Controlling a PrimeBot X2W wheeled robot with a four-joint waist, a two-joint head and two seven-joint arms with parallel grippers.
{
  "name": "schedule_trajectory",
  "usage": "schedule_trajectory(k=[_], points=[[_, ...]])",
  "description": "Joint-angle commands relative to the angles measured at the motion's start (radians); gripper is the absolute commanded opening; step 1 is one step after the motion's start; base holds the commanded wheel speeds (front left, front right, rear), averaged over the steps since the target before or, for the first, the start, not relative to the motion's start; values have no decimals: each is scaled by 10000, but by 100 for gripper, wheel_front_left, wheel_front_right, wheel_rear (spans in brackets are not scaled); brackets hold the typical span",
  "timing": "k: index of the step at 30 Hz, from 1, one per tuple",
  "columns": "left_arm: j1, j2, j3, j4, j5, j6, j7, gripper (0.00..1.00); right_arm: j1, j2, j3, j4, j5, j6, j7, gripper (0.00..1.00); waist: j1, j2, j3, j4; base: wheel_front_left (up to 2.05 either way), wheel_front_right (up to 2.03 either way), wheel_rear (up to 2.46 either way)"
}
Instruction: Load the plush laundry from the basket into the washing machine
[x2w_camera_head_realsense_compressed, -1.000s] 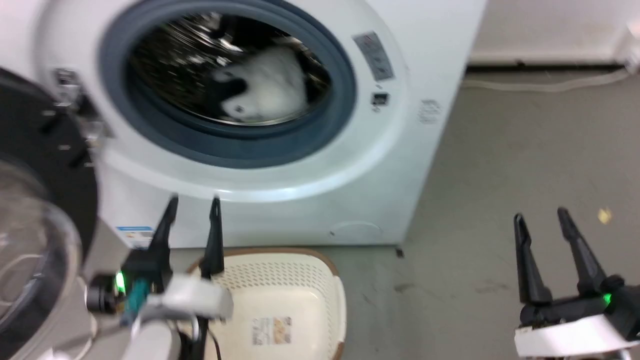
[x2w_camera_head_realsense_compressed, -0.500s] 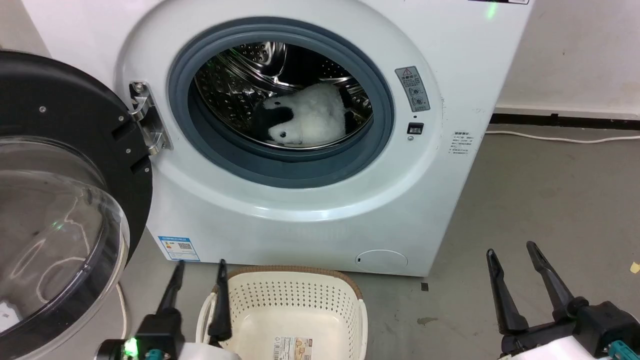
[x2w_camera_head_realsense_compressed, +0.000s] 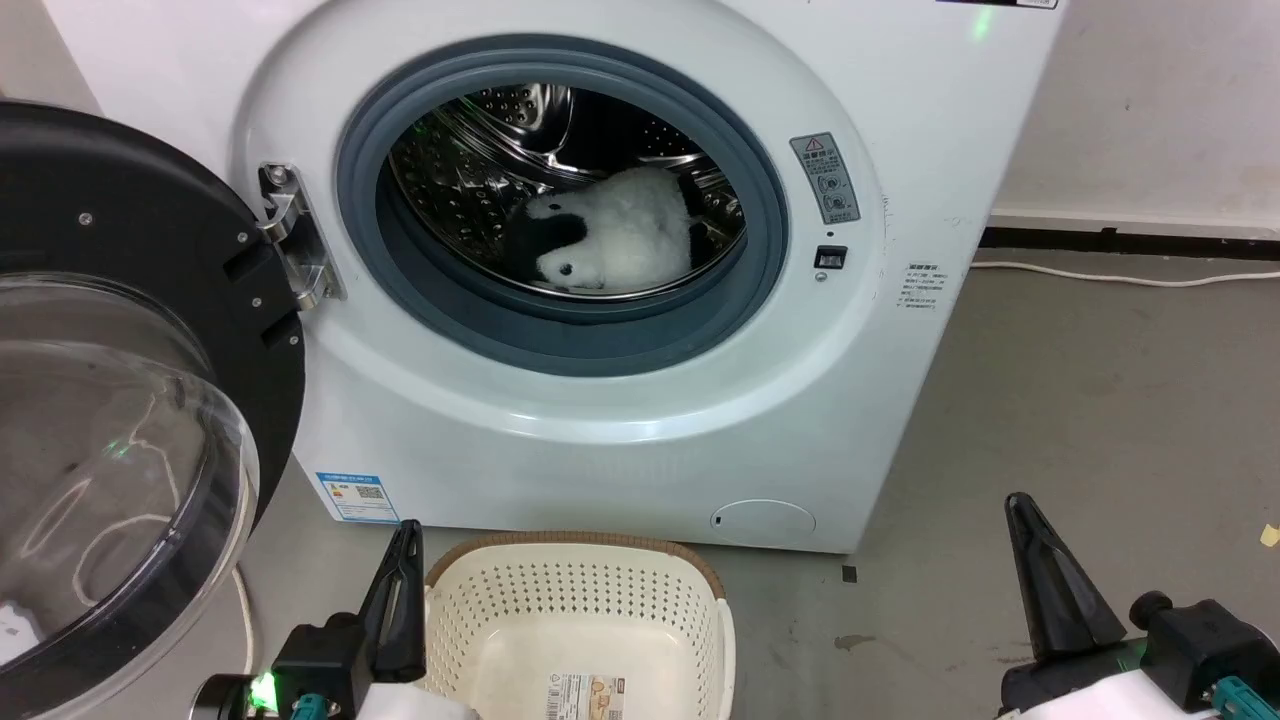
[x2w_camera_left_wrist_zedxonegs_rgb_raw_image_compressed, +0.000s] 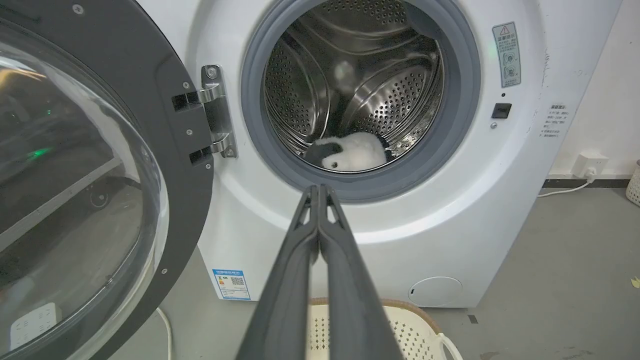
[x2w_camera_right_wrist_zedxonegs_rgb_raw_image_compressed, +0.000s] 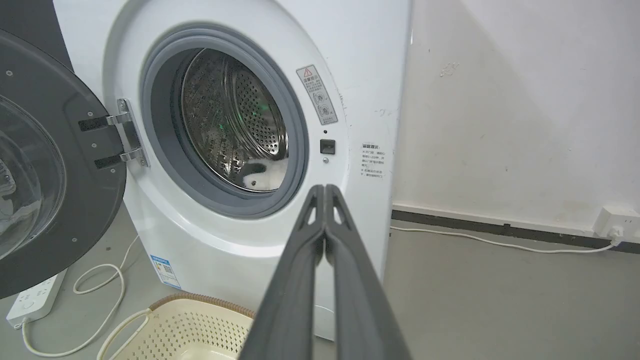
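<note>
And there it is: the plush laundry (x2w_camera_head_realsense_compressed: 615, 235) lies inside the washing machine (x2w_camera_head_realsense_compressed: 620, 440), on the bottom of the shiny perforated drum (x2w_camera_head_realsense_compressed: 470, 150). It sits towards the front, just behind the grey gasket (x2w_camera_head_realsense_compressed: 560, 335). We can make out white fur, a black patch and one small dark eye turned out at us.

The door (x2w_camera_head_realsense_compressed: 120, 420) stands swung wide on its hinge (x2w_camera_head_realsense_compressed: 295, 250) at the machine's left, with the clear dome facing our way.

Down on the grey floor (x2w_camera_head_realsense_compressed: 1080, 420), just before the foot of the machine's front, sits the basket (x2w_camera_head_realsense_compressed: 580, 541). Its brown rim is up, and the label sticker (x2w_camera_head_realsense_compressed: 590, 695) on its bottom is in plain sight.

The left gripper (x2w_camera_head_realsense_compressed: 408, 530) is just beside the basket's left rim, clenched tip to tip and empty. The right gripper (x2w_camera_head_realsense_compressed: 1025, 510) is well apart, over the bare floor on the right. We see it clenched and empty too.

A white cable (x2w_camera_head_realsense_compressed: 1120, 278) runs along the foot of the wall (x2w_camera_head_realsense_compressed: 1150, 100) on the right.
</note>
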Motion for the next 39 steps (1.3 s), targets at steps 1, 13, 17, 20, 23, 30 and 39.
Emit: schedule_trajectory(k=[1, 13, 17, 20, 23, 30, 39], points=[[-36, -63, 50, -48, 95, -30, 54, 0, -51, 9, 6, 9, -78, -1, 51, 0, 0, 0, 1, -2, 0, 0, 0], [-77, -142, 209, -105, 266, -136, 299, 0, -108, 18, 12, 19, -170, -2, 298, 0, 0, 0, 0, -8, 0, 0, 0], [-90, -168, 263, -124, 323, -172, 381, 0, -127, 21, 14, 23, -201, -2, 380, 0, 0, 0, 0, -10, 0, 0, 0], [-100, -188, 302, -139, 365, -198, 442, 0, -141, 23, 16, 25, -224, -2, 442, 0, 0, 0, 0, -12, 0, 0, 0], [-107, -201, 329, -148, 393, -215, 482, 0, -150, 25, 17, 27, -239, -2, 482, 0, 0, 0, 0, -13, 0, 0, 0], [-134, -254, 435, -186, 507, -286, 646, 0, -188, 31, 21, 34, -300, -3, 647, 0, 0, 0, -1, -17, 0, 0, 0], [-161, -307, 541, -225, 621, -357, 809, 0, -226, 37, 25, 40, -361, -4, 811, 0, 0, 0, -1, -21, 0, 0, 0]])
